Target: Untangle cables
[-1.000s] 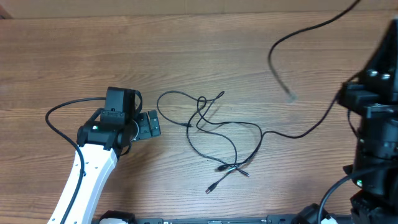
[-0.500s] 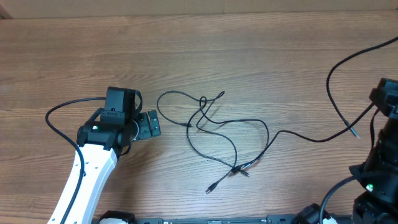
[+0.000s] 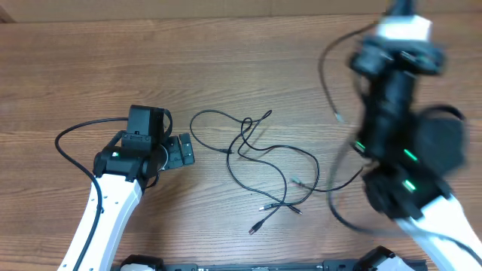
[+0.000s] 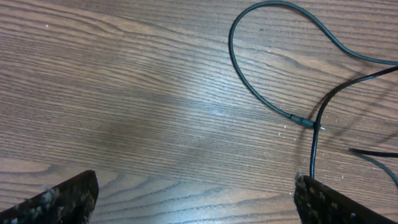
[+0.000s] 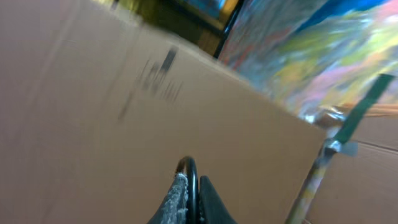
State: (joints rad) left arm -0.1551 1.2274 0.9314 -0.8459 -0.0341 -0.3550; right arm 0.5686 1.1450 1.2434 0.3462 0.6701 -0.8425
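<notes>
The cables [image 3: 256, 154] lie as a loose black tangle on the wooden table's middle, with small plug tips at the front [image 3: 257, 225]. My left gripper [image 3: 185, 150] is open and empty just left of the tangle. In the left wrist view its fingertips [image 4: 199, 205] are spread wide, and a cable loop [image 4: 249, 81] with a plug joint lies ahead. My right gripper [image 5: 193, 199] is shut on a black cable strand [image 5: 192, 171] and raised high. The right arm [image 3: 392, 98] is blurred, and the held strand trails from it down to the tangle.
A free cable end [image 3: 339, 117] hangs left of the right arm. The right wrist view faces a brown cardboard wall [image 5: 124, 112], with colourful clutter beyond it at the upper right. Bare wood table [image 3: 90, 68] lies around the tangle.
My right arm has swung to the back with the strand. The tangle's right loop has shifted and slackened. The left arm has not moved.
</notes>
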